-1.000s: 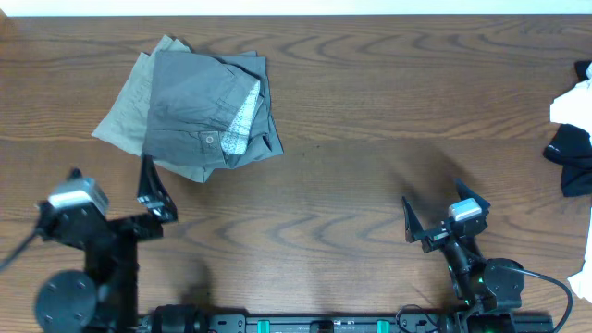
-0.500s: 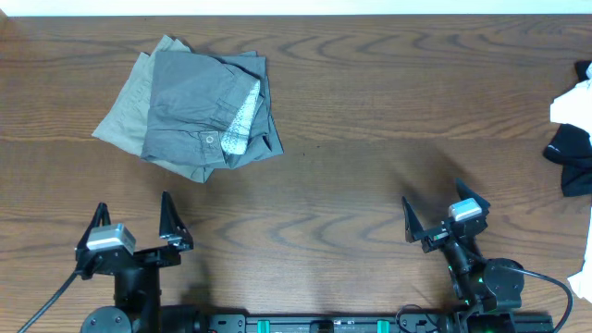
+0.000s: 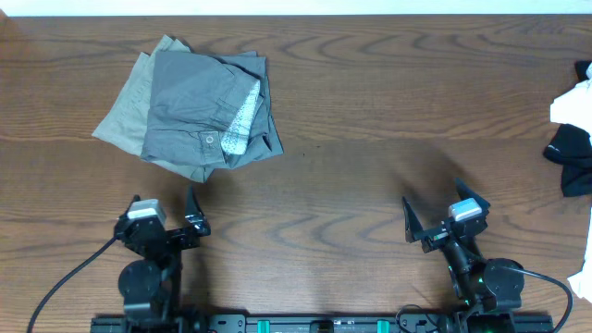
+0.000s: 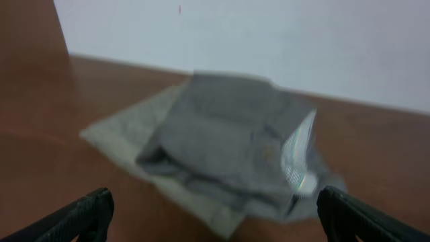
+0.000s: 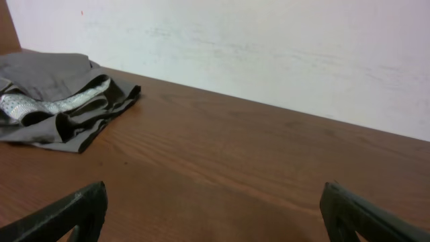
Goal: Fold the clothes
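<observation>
Left pincer (image 3: 164, 202) and right pincer (image 3: 432, 198) both hang well above the near edge of the wood-grain desk (image 3: 370, 111), jaws spread wide, holding nothing. Ahead of the left pincer, well apart, lie the folded grey shorts (image 3: 190, 102), soft woven cloth with speckled white pocket lining (image 3: 240, 120) showing, stacked on a rumpled khaki garment (image 3: 118, 118).
</observation>
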Tool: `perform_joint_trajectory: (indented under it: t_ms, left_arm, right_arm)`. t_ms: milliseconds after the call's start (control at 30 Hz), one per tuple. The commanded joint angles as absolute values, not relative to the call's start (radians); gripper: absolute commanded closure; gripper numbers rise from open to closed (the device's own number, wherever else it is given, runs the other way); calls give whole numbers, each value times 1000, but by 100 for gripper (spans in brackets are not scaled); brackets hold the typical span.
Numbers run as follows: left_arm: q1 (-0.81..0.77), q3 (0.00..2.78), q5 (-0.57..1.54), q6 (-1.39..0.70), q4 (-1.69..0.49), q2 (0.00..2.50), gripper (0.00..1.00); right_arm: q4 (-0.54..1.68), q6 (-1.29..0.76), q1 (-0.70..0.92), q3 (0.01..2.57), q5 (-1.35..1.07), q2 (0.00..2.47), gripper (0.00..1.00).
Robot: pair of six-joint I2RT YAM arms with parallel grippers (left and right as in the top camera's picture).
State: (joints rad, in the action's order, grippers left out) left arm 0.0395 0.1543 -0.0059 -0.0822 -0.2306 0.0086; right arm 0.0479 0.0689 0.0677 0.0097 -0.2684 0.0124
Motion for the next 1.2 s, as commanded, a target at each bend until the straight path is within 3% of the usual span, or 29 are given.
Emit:
perform_joint_trajectory:
  t_ms: [0,1167]
  left_arm:
    - [44,117,0,-92,-217,2,2]
    - [36,41,-1,-91,-149,4,2]
  right_arm:
    - [49,57,70,6,-262,7,1]
    - [48,57,70,6,-262,7,1]
